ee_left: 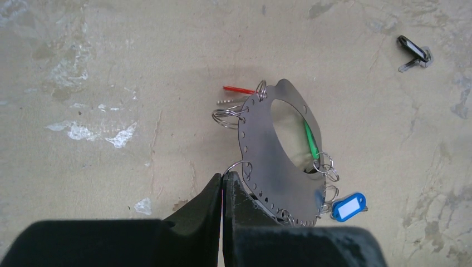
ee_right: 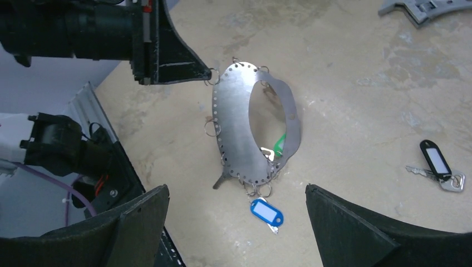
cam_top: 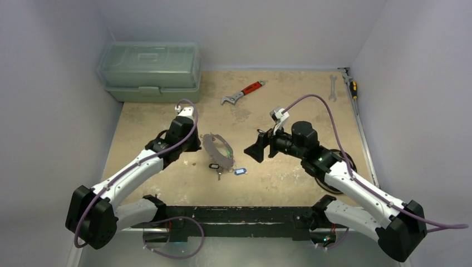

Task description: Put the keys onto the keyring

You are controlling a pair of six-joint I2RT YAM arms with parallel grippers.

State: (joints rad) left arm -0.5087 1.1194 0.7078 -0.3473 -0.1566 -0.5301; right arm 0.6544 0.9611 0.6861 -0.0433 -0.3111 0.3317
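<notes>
The keyring (cam_top: pixel 219 149) is a flat silvery oval band with holes along its edge, standing tilted on the table; it also shows in the left wrist view (ee_left: pixel 261 167) and the right wrist view (ee_right: pixel 231 128). My left gripper (ee_left: pixel 224 177) is shut on a small wire ring at its rim. Red (ee_left: pixel 239 89) and green (ee_left: pixel 310 142) tagged keys hang on it. A blue-tagged key (ee_right: pixel 266 212) lies at its lower edge by small rings. A black-tagged key (ee_right: pixel 437 161) lies loose, apart. My right gripper (ee_right: pixel 235 192) is open and empty, just right of the keyring.
A red-handled wrench (cam_top: pixel 244 93) lies behind the keyring. A silver spanner (cam_top: pixel 333 87) and a screwdriver (cam_top: pixel 352 86) lie at the back right by the wall. A green toolbox (cam_top: pixel 150 69) stands at the back left.
</notes>
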